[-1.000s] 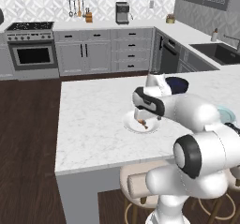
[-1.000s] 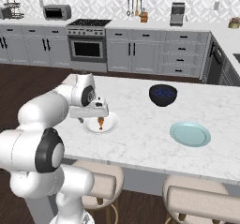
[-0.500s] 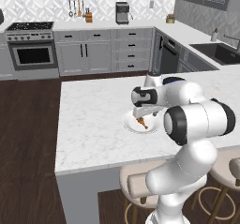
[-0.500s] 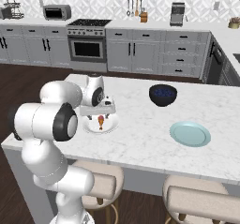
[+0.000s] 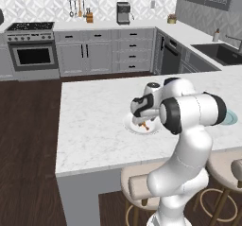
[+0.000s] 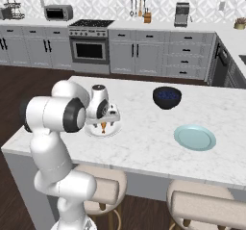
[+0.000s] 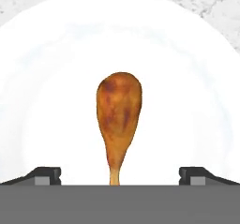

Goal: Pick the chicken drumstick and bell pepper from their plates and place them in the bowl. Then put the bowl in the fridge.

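chicken drumstick point(image 7: 118, 120): lies on the white plate, thick end away from the hand, thin bone end pointing back toward the hand; orange-brown, not yet lifted.
pincer point(image 7: 119, 174): spread wide, the two dark tips at either side of the bone end with clear gaps to the meat; it grips nothing. from the base cameras it hangs low over the white plate point(image 5: 142, 122), point(image 6: 104, 123).
white plate point(image 7: 51, 101): sits on the desk near the robot's edge, the drumstick roughly in its middle.
desk point(image 6: 144, 142): white marble island top carrying both plates and a dark bowl.
dark bowl point(image 6: 166, 97): blue-black, well apart from the white plate, further back on the desk; this is likely the one the task wants.
teal plate point(image 6: 194, 137): pale blue-green, to the right of the white plate and near the front edge; it looks bare from here, and i cannot make out a bell pepper on it.
done so far: as i judge it, nothing is delivered; the arm is only lined up over the first item.
step in hand: likely the last bit of the drop before pinching the drumstick.
left to do: grip and lift the drumstick, carry it to the dark bowl, fetch the bell pepper the same way, then move the bowl into the fridge.
progress: very early, by my reckoning.
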### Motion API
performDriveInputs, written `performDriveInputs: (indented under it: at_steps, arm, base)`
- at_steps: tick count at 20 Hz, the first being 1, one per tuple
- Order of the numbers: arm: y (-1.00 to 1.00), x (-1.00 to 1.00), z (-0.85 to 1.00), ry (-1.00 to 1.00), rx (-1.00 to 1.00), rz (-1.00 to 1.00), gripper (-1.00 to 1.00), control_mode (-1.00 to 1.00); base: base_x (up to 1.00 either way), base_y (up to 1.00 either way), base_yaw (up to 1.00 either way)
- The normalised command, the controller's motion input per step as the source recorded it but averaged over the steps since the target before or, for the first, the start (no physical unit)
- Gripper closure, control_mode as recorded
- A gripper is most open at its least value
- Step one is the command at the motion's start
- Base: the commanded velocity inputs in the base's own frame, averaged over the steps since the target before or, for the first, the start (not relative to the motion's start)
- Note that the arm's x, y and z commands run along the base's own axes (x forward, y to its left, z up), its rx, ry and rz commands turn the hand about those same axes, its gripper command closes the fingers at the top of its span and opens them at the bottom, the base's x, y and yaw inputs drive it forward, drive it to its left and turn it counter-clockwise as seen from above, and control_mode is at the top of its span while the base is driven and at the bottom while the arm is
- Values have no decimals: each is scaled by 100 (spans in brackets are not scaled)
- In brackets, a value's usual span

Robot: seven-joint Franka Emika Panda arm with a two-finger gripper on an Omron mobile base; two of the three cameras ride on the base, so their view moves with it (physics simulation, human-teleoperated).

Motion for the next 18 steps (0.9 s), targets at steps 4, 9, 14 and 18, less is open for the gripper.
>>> performDriveInputs:
  at_steps: [4, 9, 14, 18]
  arm:
    - [2, 10, -40, 0, 0, 0, -100, -100]
    - [0, 3, -24, 0, 1, 0, -100, -100]
    - [0, 5, -26, 0, 1, 0, 100, -100]
    - [0, 8, -16, 0, 1, 0, 100, -100]
  base:
    - [0, 0, 0]
    - [0, 0, 0]
    - [0, 0, 0]
    - [0, 0, 0]
